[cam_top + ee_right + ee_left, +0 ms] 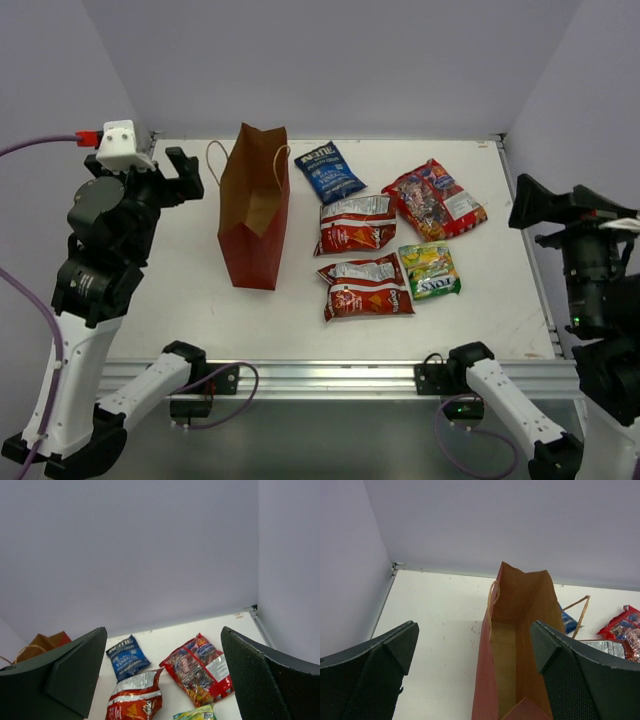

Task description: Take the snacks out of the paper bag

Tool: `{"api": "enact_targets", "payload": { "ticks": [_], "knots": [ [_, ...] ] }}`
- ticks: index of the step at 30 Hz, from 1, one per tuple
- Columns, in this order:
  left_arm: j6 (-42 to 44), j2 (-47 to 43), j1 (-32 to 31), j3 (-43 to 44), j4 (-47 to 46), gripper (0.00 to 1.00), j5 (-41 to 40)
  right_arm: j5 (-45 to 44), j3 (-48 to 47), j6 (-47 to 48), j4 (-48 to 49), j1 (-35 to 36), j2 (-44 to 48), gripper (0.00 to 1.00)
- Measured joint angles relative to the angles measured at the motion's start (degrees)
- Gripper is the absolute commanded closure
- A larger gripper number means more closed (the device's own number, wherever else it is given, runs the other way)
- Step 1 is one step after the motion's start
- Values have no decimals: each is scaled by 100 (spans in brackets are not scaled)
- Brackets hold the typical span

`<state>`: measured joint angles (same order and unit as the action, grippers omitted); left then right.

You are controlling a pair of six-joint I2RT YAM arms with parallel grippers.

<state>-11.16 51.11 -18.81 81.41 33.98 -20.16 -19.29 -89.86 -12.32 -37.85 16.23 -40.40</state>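
The red paper bag (254, 210) stands upright on the white table's left half, its mouth open. In the left wrist view I look down into the paper bag (515, 645); its brown inside and floor show. Five snacks lie flat to its right: a blue packet (328, 172), two red-and-silver chip bags (355, 225) (367, 287), a larger red multicolour packet (434, 200) and a green-yellow one (429, 270). My left gripper (178, 178) (474, 640) hovers open left of the bag. My right gripper (528, 205) (164, 635) is open, raised at the table's right edge, holding nothing.
The white table (180, 290) has a metal rail along its front and right edges. Grey walls close in the back and both sides. The bag's cord handles (212, 160) hang loose at its top. Cables trail by both arm bases.
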Motion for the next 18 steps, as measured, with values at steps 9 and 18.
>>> {"api": "enact_targets", "payload": {
  "ticks": [9,18],
  "knots": [
    [459,-684,-7,4,2,0,22,-219,640,682,422,0,970,1],
    [782,-1152,-79,15,-9,0,-262,-378,793,1143,638,0,1305,1]
  ]
}}
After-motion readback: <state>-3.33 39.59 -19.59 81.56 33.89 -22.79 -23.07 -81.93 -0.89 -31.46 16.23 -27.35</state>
